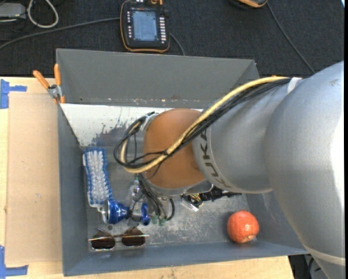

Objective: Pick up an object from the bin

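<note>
Grey bin (162, 74), orange-red ball (242, 226), blue brush (white bristles), brown-lensed sunglasses (117, 240)

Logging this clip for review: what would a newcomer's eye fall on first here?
The big silver arm with its orange wrist cover looms over the middle of the grey bin, its gripper low toward the front left. An orange-red ball lies alone at the front right. Brown-lensed sunglasses lie by the front wall at left, with a small blue thing and a blue brush with white bristles just behind them.

Brush (96, 178) along bin (162, 77) left wall; sunglasses (118, 240) before it (by front wall); fruit (242, 226) well right.
</note>
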Motion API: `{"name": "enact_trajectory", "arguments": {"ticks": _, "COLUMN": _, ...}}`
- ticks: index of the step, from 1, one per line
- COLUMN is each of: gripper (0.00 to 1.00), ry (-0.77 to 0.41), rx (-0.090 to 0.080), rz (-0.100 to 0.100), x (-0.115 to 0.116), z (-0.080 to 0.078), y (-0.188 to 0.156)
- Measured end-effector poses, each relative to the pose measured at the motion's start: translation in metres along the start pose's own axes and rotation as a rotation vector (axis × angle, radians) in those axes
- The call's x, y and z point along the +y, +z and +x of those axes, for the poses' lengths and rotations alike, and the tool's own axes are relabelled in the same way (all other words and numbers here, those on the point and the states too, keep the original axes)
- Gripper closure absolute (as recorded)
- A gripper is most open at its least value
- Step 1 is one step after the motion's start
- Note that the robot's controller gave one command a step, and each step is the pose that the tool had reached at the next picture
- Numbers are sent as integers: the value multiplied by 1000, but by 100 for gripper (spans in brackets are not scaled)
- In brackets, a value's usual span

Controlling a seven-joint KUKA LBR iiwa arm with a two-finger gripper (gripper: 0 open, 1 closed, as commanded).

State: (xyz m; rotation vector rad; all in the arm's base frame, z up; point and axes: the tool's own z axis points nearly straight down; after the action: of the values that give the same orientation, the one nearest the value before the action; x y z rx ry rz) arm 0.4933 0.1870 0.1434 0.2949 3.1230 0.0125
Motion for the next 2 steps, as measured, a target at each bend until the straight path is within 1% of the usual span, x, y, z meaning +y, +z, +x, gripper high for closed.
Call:
{"name": "enact_trajectory", "arguments": {"ticks": 1, "gripper": 100, "ry": 12, "rx": 13, "rz": 8, "x": -6, "z": 5, "y": 16}}
{"name": "enact_trajectory", "arguments": {"ticks": 2, "gripper": 100, "ry": 21, "rx": 8, "rz": 4, "x": 7, "z": 2, "y": 23}}
